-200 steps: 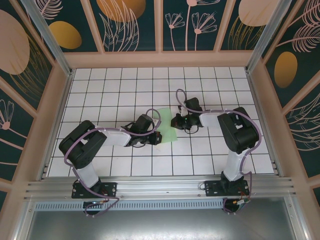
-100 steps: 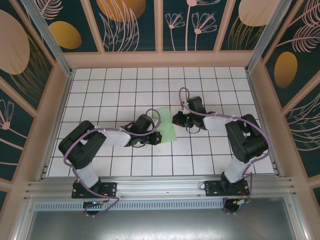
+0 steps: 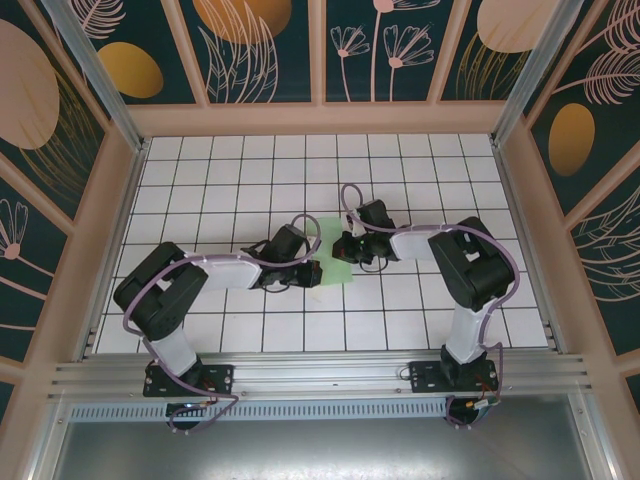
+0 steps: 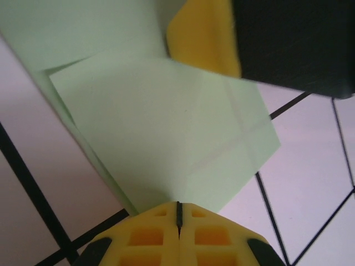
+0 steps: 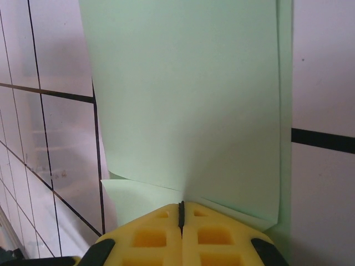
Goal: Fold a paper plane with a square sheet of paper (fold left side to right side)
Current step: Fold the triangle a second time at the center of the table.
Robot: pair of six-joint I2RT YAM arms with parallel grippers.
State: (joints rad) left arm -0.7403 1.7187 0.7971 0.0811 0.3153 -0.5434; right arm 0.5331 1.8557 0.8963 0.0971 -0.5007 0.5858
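Top external view, left to right: your left gripper (image 3: 314, 274) sits low on the white tiled table (image 3: 200, 190), at the lower left edge of the folded pale green sheet of paper (image 3: 338, 268) in the middle of the frame. Your right gripper (image 3: 346, 246) meets the sheet's upper right side. Left wrist view: its yellow fingers are pressed together, tips touching the sheet's near edge. Right wrist view: those fingers are also closed, tips against the sheet's near edge, where two layers overlap.

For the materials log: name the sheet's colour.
The sheet of paper is plain pale mint green; right wrist view.
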